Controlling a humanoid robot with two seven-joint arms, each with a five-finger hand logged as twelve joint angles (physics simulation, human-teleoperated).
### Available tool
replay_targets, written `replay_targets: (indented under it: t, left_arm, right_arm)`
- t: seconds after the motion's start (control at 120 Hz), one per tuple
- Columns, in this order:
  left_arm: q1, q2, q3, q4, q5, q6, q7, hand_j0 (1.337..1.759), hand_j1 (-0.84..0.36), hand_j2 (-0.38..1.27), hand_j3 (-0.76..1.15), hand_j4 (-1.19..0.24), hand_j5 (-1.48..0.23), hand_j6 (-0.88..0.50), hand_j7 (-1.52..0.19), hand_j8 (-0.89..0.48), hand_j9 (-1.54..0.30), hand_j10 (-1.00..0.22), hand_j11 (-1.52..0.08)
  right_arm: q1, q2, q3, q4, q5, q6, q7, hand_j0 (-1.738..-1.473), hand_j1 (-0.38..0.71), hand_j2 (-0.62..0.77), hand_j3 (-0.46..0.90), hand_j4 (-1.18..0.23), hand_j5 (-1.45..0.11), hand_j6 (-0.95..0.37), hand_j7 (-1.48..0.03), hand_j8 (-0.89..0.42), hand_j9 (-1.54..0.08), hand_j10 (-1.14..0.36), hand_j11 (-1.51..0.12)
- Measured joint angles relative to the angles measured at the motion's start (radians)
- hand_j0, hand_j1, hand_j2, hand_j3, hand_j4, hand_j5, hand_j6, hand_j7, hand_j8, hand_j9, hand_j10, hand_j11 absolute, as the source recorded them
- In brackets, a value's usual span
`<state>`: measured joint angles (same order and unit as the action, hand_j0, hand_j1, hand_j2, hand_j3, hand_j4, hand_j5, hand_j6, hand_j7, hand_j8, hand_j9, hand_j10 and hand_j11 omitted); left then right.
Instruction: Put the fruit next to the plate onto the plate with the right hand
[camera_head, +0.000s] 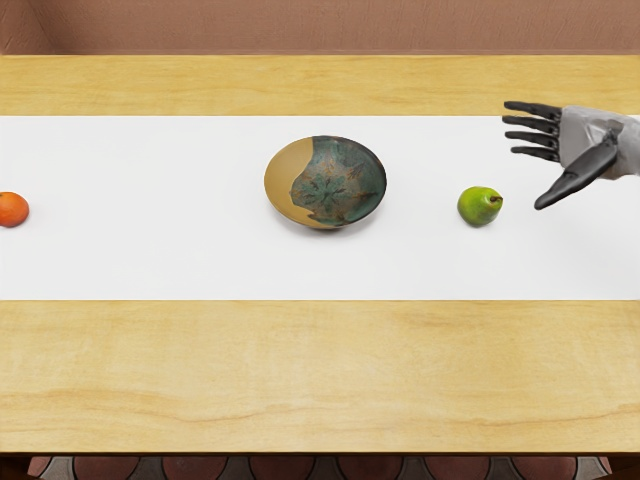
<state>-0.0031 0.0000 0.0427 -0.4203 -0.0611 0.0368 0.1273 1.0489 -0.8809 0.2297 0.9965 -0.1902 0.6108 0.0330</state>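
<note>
**Status: Right Robot Hand Open, Green Fruit on the Runner**

My right robot hand (580, 145) entered from the right edge of the head view and was positioned over the far right end of the white runner (150, 220). Its four fingers (530, 128) were extended and spread, pointing left toward the middle of the tabletop (320, 370). The thumb (565, 185) stood apart from them, angled down and to the left. The robot hand was open and gripped no object.

The green fruit (480, 205) lay on the runner, to the right of the plate (285, 180), between the plate and my robot hand. It was near the tip of the thumb but apart from it; no finger touched it. The fruit was rounded, with a bright highlight on its upper side.

The plate sat at the centre of the runner. It was round, with a tan area along its left side and a dark green-blue pattern over the rest. A bare strip of runner separated the plate from the green fruit, so the two were not in contact.

An orange fruit (12, 209) lay on the runner at the left edge of the view, partly cut off by that edge and well apart from the plate.

The runner crossed the tabletop from left to right. Light wood showed both in front of the runner and behind it.
</note>
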Motion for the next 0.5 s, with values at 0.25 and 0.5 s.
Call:
replay_targets:
  t: [0.25, 0.5]
  left_arm:
    - [0.0, 0.0, 0.0, 0.0, 0.0, 0.0, 0.0, 1.658, 0.35, 0.0, 0.0, 0.0, 0.0, 0.0, 0.0, 0.0, 0.0, 0.0, 0.0]
    - [-0.002, 0.0, 0.0, 0.0, 0.0, 0.0, 0.0, 1.658, 0.35, 0.0, 0.0, 0.0, 0.0, 0.0, 0.0, 0.0, 0.0, 0.0, 0.0]
  right_arm:
    - [0.006, -0.063, -0.017, 0.371, -0.351, -0.519, -0.154, -1.658, -0.35, 0.0, 0.0, 0.0, 0.0, 0.0, 0.0, 0.0, 0.0, 0.0, 0.0]
    - [0.006, 0.145, -0.062, 0.371, -0.626, -0.872, -0.339, -1.658, -0.35, 0.0, 0.0, 0.0, 0.0, 0.0, 0.0, 0.0, 0.0, 0.0, 0.0]
